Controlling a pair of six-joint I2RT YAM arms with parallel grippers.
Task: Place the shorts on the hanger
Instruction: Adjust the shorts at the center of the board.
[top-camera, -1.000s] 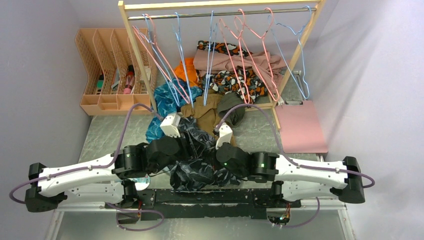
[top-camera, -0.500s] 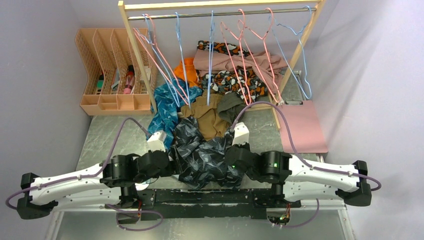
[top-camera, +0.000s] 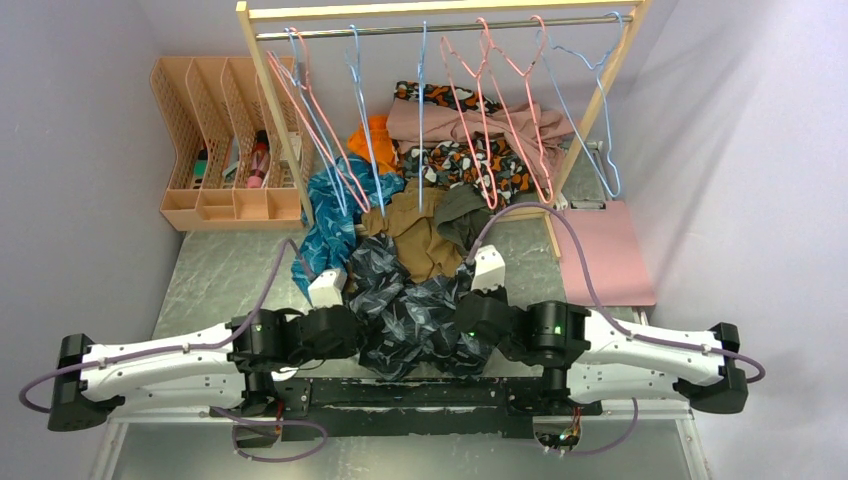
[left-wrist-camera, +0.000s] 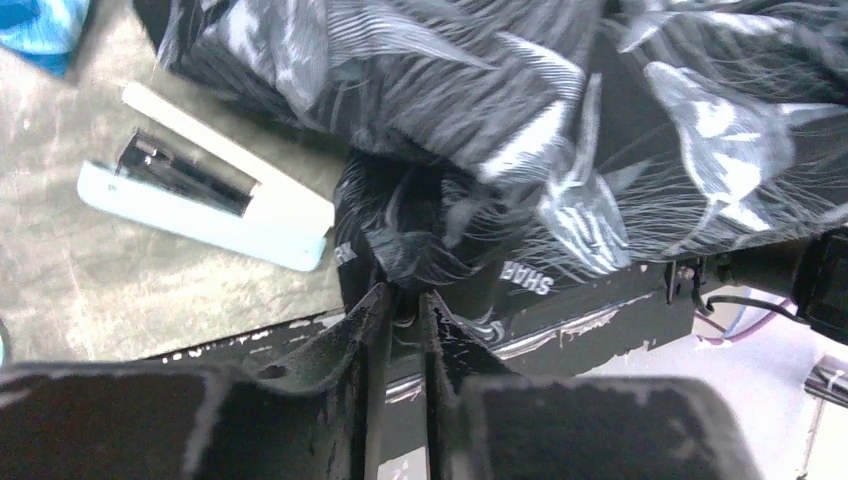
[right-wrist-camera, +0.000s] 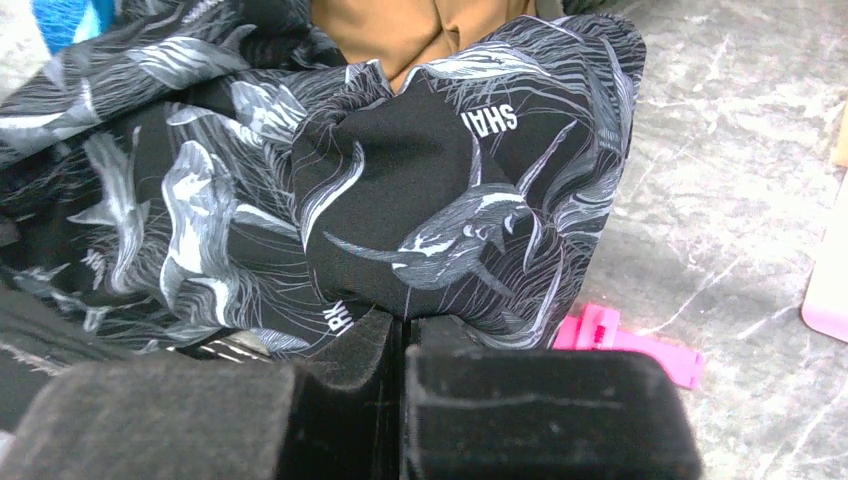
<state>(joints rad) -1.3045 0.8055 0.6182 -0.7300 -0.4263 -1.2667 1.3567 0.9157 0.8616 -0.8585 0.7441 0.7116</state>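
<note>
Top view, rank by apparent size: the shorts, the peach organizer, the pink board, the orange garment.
1. The peach organizer.
2. The shorts, which are bunched.
3. The pink board.
4. The orange garment.

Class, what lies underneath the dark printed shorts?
A pink clip pokes out from under the shorts, and the brown garment passes under their far edge. The rest is covered.

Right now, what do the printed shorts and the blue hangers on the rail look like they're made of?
The shorts: thin, soft woven cloth, possibly synthetic, matte with slight sheen; it bunches into fine folds. The hanger: thin wire, apparently with a light-blue coating; slender, bent into a hook.
</note>
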